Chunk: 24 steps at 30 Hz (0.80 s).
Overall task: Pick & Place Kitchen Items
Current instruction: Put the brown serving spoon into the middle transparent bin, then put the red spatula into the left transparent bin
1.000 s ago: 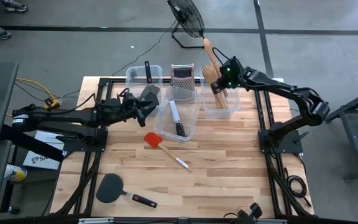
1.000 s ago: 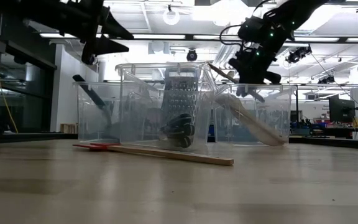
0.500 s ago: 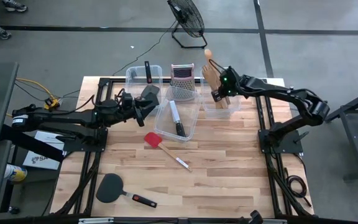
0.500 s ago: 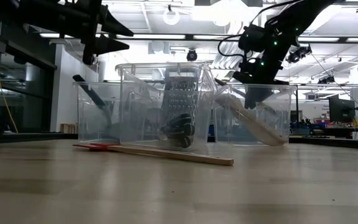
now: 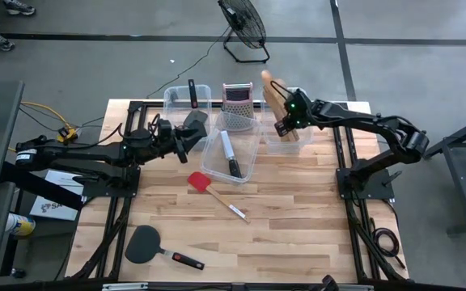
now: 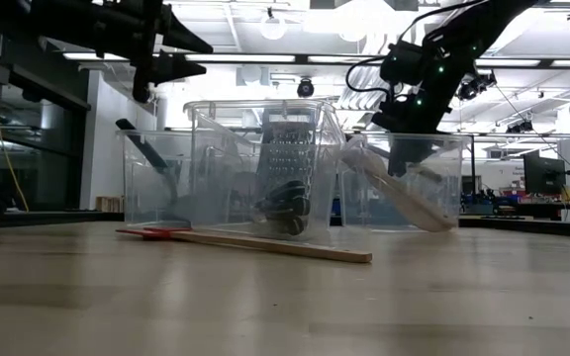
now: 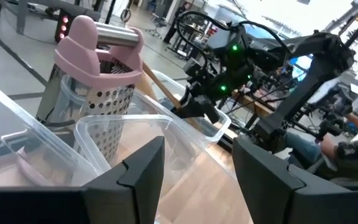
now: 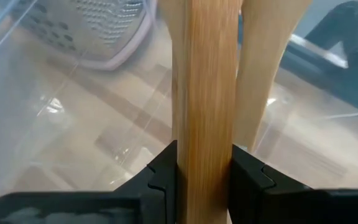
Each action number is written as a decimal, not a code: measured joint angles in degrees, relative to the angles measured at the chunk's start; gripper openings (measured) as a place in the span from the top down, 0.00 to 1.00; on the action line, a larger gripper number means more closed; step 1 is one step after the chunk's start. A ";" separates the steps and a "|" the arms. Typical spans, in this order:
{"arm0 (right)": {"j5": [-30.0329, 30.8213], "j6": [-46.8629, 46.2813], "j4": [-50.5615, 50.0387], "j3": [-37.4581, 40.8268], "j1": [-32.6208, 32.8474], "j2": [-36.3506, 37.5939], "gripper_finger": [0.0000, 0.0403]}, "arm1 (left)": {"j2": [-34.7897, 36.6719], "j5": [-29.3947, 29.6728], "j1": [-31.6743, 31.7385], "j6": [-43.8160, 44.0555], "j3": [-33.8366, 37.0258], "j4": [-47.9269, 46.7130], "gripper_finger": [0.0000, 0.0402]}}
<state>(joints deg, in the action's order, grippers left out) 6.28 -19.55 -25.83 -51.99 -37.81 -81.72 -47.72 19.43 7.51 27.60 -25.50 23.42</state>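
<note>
My right gripper is down in the far right clear bin, shut on a pale wooden utensil whose rounded end juts out past the bin's far rim. A second wooden utensil leans in the same bin. My left gripper hovers open and level between the far left bin and the middle bin, with nothing between its fingers. A red spatula and a black spatula lie flat on the table. A knife lies in the middle bin. My right gripper pinches the wooden utensil's flat shaft between its two fingers, one on each edge. The fingers slant down from the table's right side and lie across the shaft. The utensil stands tilted, its upper end toward the far edge; its lower end is hidden.
A steel box grater with a pink top stands between the far bins, close to the right bin. A black spatula leans in the far left bin. The near half of the table holds only the two spatulas.
My right gripper has sunk into the right bin and come a little toward the near edge, carrying the wooden utensil. The utensil's far end has dropped closer to the bin's far rim.
</note>
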 joint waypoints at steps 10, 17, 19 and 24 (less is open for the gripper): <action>-8.32 1.26 -0.49 0.02 -2.65 0.00 0.76 | 0.00 2.65 0.00 3.12 0.00 0.00 0.54; -9.20 3.69 -0.39 0.02 -3.36 0.00 0.59 | 0.00 4.80 0.00 3.17 0.00 0.00 0.54; -9.41 4.95 -0.22 0.02 -3.64 0.08 0.53 | 0.00 5.13 0.00 3.17 0.00 -0.19 0.54; -12.42 6.30 -0.40 -0.75 -5.08 0.18 0.47 | -0.02 5.17 0.00 4.17 0.00 -1.67 0.54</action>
<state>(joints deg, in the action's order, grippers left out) -6.14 -13.25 -26.24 -52.74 -42.89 -81.54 -47.75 24.60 7.51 31.77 -25.50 21.75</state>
